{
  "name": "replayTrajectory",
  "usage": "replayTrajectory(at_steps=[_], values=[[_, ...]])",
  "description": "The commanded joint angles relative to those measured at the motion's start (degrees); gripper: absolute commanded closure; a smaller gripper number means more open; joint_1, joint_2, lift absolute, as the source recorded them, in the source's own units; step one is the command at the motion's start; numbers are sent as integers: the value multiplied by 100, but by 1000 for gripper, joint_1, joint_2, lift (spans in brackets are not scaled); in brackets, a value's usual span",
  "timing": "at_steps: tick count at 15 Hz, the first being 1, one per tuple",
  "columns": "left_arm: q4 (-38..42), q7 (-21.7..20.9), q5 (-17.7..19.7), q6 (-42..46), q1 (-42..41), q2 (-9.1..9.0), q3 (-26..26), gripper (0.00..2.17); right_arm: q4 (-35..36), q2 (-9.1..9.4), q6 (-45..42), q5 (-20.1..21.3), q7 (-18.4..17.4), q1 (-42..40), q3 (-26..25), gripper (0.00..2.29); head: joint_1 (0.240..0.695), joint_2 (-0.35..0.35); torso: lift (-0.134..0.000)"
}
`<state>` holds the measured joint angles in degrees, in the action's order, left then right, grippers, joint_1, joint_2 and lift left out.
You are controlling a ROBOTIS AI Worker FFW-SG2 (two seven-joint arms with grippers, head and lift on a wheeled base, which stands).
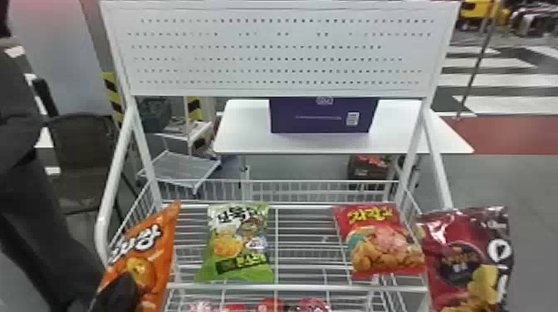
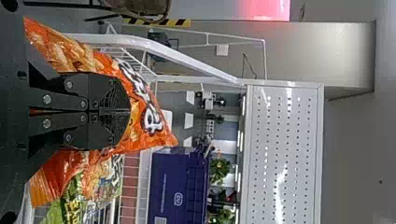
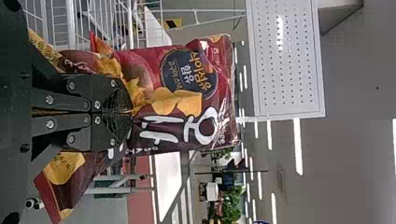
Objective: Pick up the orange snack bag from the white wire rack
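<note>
We've got the orange snack bag (image 1: 160, 244) in our left hand (image 1: 120, 290), over at about 8 o'clock in the head view, by the left side of the white wire rack (image 1: 290, 287). The bag hangs tilted, and we can't tell if it touches the rack. The left wrist view shows the hand closed on it, the film bunched around the black fingers (image 2: 109, 93).

Our right hand (image 3: 130, 112) isn't free either: it's pinched tight on a dark red snack bag (image 1: 461, 253), which sits at 4 o'clock, roughly upright.

On the rack's wires we've got a green snack bag (image 1: 238, 244) lying at 7 o'clock and a bright red one (image 1: 384, 244) between 4 and 5. Some red packets (image 1: 270, 306) peek out on the level below, at 6. A white perforated panel (image 1: 282, 54) is up at 12, and behind the rack a purple box (image 1: 324, 118) stands on a white table (image 1: 245, 132), toward 1 to 2 o'clock.
</note>
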<state>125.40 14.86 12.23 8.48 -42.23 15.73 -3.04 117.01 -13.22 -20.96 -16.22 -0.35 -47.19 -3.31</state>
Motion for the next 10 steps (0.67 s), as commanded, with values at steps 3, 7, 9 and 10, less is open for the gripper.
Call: replayTrajectory(at_steps=[3, 7, 9, 10], values=[[-7, -54, 43, 70, -49, 9, 5, 2145, 33, -5, 0, -4, 0, -18, 14, 2098, 499, 0, 0], [-15, -54, 43, 70, -49, 18, 5, 2145, 33, 4, 0, -4, 0, -9, 14, 2098, 499, 0, 0], [-24, -54, 43, 70, -49, 18, 5, 2145, 24, 13, 0, -4, 0, 0, 14, 2098, 499, 0, 0], [-24, -80, 52, 70, -49, 18, 5, 2145, 24, 13, 0, -4, 0, 0, 14, 2098, 499, 0, 0]])
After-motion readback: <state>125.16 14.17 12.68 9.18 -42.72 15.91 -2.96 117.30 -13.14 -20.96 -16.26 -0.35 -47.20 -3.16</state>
